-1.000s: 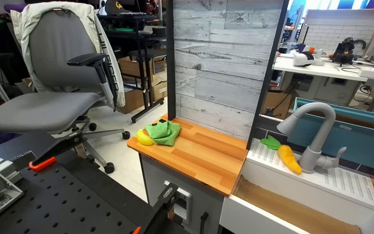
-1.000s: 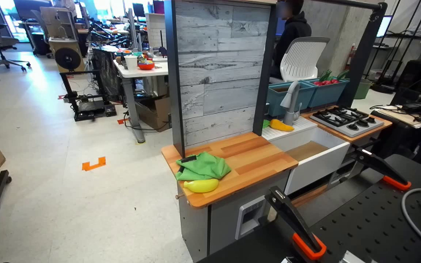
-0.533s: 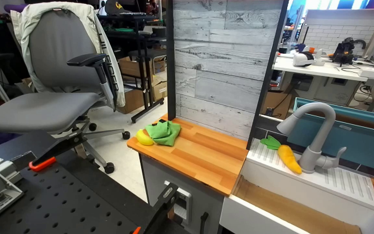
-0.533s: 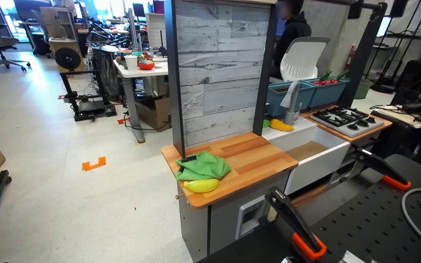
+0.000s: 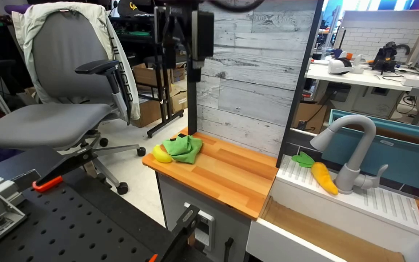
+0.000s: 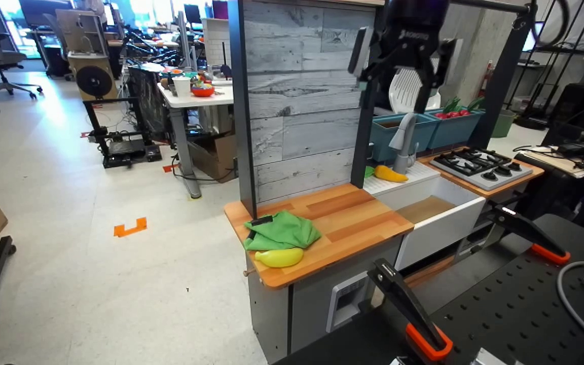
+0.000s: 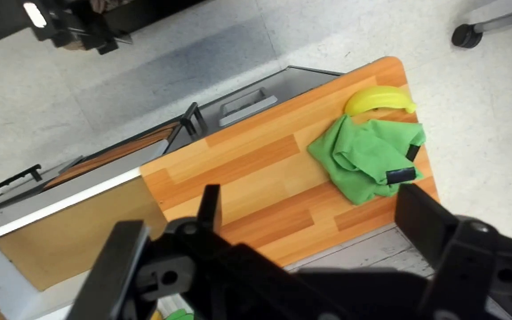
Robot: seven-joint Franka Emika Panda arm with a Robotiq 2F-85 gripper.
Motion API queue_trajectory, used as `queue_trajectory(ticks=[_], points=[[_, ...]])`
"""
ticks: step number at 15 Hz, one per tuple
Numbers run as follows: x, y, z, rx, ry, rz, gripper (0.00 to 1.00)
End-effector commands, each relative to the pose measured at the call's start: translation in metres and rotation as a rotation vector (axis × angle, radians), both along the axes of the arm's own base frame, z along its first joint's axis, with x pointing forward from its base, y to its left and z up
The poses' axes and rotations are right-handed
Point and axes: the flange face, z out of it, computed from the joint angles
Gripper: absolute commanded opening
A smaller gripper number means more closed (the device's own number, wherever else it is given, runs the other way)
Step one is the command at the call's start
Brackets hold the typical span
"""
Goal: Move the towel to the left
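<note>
The towel [image 7: 360, 149] lay crumpled on the wooden countertop [image 7: 247, 178], green, with two black strips [image 7: 400, 176] showing, right of centre in the wrist view and close against the countertop's short edge. In both exterior views it sat a little below the middle of the frame, at the end of the countertop away from the sink [image 5: 282, 245]. A yellow banana [image 6: 279, 257] lay just beside it, below the towel in an exterior view and above it in the wrist view.

The gripper [image 7: 311, 198] was spread wide, its two black fingers [image 7: 422, 226] well apart in the lower half of the wrist view, one left of centre and one toward the right. In both exterior views it hung near the top of the frame, well apart from the towel.

A grey wood-patterned panel [image 5: 246, 98] rose along the far edge of the countertop in both exterior views. An orange carrot [image 5: 324, 177] with green leaves [image 5: 304, 159] lay on the ribbed ledge [image 5: 384, 205] of the sink, just beside the grey faucet [image 5: 356, 154], toward the right of an exterior view. A teal planter [image 5: 395, 153] stood behind the faucet. In an exterior view a grey office chair [image 5: 67, 62] took up the upper left.
</note>
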Motion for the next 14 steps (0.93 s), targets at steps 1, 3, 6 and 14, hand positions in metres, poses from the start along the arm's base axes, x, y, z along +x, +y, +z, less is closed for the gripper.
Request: queue_trajectory(ticks=[1,3,6,14], points=[[0.030,0.041,-0.050,0.017,-0.014,-0.039,1.00],[0.046,0.062,-0.075,0.011,-0.008,-0.058,1.00],[0.071,0.085,-0.109,-0.009,0.027,-0.097,1.00],[0.124,0.119,-0.183,-0.061,0.045,-0.193,1.00]])
